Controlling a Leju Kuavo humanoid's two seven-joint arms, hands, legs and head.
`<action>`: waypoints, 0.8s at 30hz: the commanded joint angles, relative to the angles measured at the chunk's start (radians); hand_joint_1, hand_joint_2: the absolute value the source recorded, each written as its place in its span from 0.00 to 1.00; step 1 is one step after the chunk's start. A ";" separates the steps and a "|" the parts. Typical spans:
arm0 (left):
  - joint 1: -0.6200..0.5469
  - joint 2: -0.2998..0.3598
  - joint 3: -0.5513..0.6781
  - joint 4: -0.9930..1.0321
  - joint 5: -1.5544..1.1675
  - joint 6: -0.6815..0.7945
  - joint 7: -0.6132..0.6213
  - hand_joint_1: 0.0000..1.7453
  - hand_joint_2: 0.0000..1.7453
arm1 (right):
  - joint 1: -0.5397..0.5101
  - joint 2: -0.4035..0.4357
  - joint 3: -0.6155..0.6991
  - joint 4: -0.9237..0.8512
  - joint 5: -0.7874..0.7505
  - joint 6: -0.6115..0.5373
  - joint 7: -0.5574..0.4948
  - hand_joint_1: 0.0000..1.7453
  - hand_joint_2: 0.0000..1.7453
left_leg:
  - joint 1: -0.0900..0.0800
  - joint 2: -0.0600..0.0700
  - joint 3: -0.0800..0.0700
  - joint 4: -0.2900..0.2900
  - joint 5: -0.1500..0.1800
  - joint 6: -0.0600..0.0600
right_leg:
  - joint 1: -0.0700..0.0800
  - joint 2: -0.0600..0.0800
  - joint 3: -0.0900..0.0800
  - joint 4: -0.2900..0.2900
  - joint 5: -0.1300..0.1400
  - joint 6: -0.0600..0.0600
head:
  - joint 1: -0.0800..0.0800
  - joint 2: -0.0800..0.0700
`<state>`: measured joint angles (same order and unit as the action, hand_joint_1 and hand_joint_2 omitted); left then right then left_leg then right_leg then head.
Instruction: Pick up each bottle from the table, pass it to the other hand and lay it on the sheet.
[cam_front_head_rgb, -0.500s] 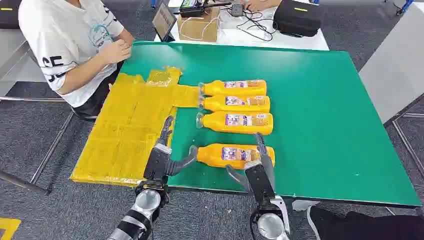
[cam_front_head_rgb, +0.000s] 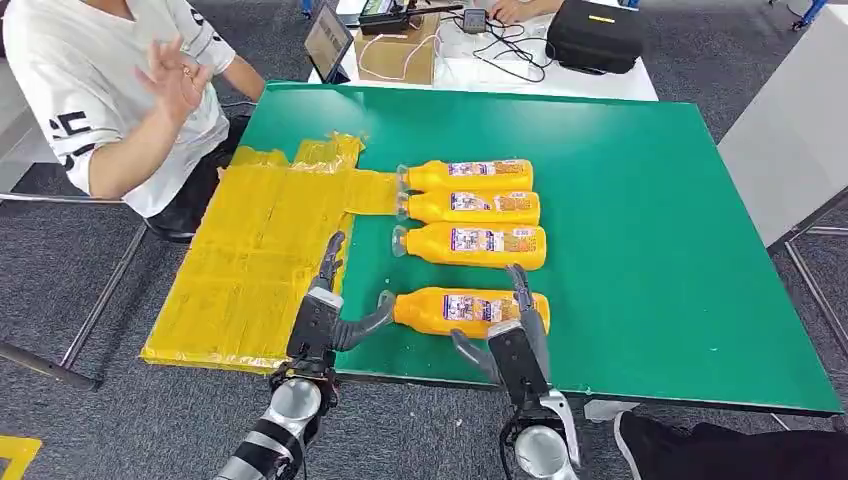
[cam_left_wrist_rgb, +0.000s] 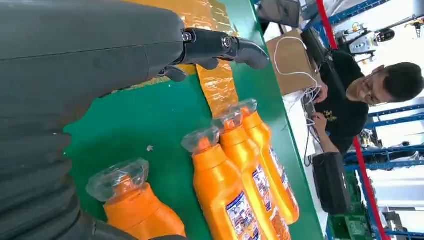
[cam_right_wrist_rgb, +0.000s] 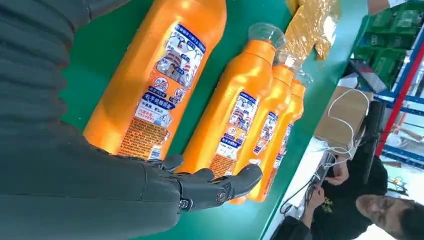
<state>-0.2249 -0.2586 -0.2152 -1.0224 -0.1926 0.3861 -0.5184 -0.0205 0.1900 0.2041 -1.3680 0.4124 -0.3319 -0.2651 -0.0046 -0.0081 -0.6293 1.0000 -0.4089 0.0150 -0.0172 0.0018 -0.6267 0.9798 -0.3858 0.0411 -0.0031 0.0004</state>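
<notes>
The nearest bottle (cam_front_head_rgb: 470, 311) lies between the two hands: left hand (cam_front_head_rgb: 325, 320) spread at its cap, right hand (cam_front_head_rgb: 515, 345) spread by its base, neither grasping.

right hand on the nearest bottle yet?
Cannot tell. In the head view the right hand overlaps the nearest bottle; no view plainly shows contact or a gap.

The bottles (cam_front_head_rgb: 470, 244) are glossy orange plastic with clear caps and printed paper-like labels; the sheet (cam_front_head_rgb: 250, 270) is crinkled, shiny yellow film; the worktop (cam_front_head_rgb: 640, 200) is matt green and smooth; the left hand (cam_front_head_rgb: 325, 315) and right hand (cam_front_head_rgb: 515, 345) look like dull dark plastic.
</notes>
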 joint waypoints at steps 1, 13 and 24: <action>-0.022 0.003 0.012 0.044 0.006 -0.008 0.004 0.00 1.00 | -0.044 -0.035 0.017 0.059 0.063 -0.008 0.031 0.00 1.00 | 0.001 0.001 0.006 0.000 -0.002 -0.001 | 0.001 0.001 0.006 -0.001 -0.002 -0.002 | 0.000 0.000; -0.025 0.007 0.009 0.044 0.003 -0.021 0.013 0.00 1.00 | -0.092 -0.076 0.014 0.133 0.231 -0.032 0.101 0.00 1.00 | 0.001 0.001 0.005 -0.001 -0.002 -0.001 | 0.001 0.000 0.005 -0.001 -0.001 -0.001 | 0.000 0.000; -0.019 0.008 0.005 0.021 -0.012 -0.056 0.036 0.00 1.00 | -0.182 -0.134 0.019 0.266 0.462 -0.002 0.213 0.00 1.00 | 0.002 0.002 0.007 0.000 -0.003 -0.001 | 0.002 0.001 0.008 -0.001 -0.002 -0.002 | 0.000 0.000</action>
<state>-0.2248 -0.2586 -0.2117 -1.0227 -0.1953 0.3502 -0.5009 -0.1030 0.1160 0.2068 -1.2761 0.7819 -0.3594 -0.1073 -0.0047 -0.0082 -0.6294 1.0001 -0.4088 0.0151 -0.0174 0.0017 -0.6266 0.9798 -0.3857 0.0412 -0.0027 0.0000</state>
